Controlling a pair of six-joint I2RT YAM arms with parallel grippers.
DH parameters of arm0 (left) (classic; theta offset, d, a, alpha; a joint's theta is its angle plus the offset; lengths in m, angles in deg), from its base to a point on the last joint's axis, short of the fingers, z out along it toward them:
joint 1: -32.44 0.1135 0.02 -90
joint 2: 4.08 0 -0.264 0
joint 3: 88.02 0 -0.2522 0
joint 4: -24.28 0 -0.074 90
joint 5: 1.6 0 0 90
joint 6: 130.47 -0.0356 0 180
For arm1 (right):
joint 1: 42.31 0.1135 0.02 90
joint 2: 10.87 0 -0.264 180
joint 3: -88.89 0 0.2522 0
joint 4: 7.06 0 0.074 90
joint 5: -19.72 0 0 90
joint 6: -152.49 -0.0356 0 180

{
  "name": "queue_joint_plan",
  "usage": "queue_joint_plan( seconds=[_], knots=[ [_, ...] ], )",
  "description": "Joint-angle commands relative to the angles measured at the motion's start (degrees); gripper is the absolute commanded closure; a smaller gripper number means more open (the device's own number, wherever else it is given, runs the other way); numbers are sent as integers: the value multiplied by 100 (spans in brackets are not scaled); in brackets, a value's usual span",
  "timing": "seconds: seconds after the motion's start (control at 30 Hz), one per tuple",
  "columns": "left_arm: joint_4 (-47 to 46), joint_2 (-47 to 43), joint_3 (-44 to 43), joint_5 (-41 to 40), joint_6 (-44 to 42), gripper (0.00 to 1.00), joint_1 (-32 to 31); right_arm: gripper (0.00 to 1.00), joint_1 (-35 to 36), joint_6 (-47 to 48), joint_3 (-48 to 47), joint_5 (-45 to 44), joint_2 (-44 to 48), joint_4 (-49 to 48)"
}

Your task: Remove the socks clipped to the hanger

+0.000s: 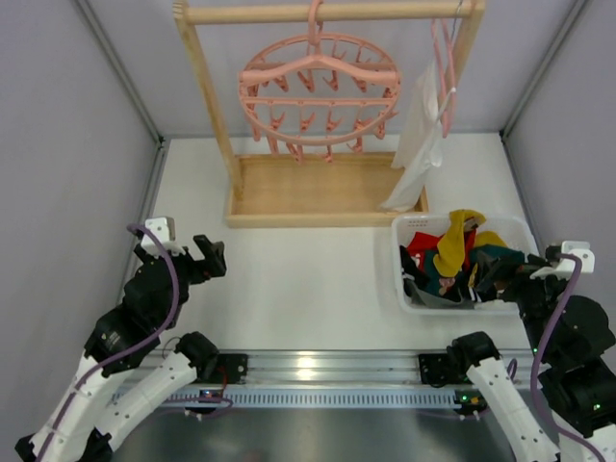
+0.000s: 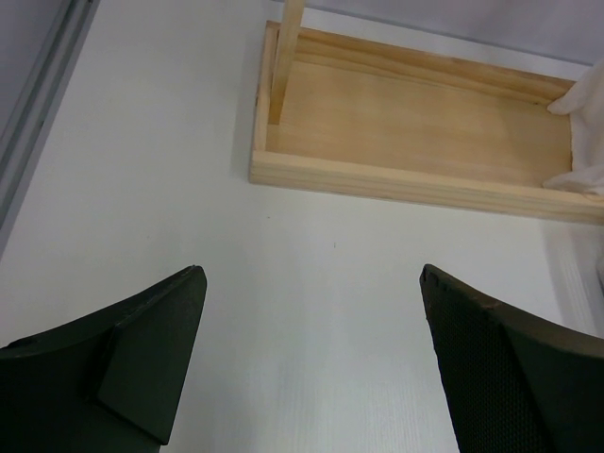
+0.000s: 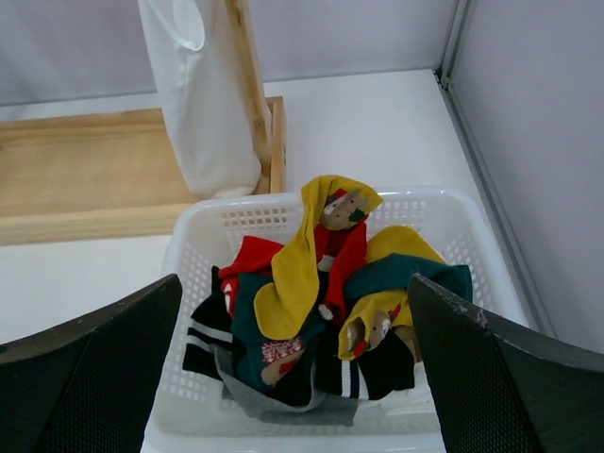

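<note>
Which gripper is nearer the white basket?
Right. The right gripper hangs open at the near side of the basket; the left gripper is open well off to its left, over the table.

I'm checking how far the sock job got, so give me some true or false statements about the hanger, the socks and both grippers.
The round hanger has socks clipped to it. False: its clips look bare.
The socks lie piled in the white basket. True.
The left gripper holds a yellow sock. False: it is open and empty.
The right gripper is open and holds nothing. True.
The white cloth lies in the basket. False: it hangs from the wooden rack.
</note>
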Motion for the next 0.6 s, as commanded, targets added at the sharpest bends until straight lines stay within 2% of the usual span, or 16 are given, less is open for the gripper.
queue_joint_plan(
  seconds=[0.0, 0.57],
  knots=[
    [-472, 103, 137, 461, -302, 1, 392, 1, 62, 13, 47, -160, -80, -88],
    [-516, 305, 172, 725, -364, 1, 710, 1, 54, -83, 126, -309, -194, -150]
  ],
)
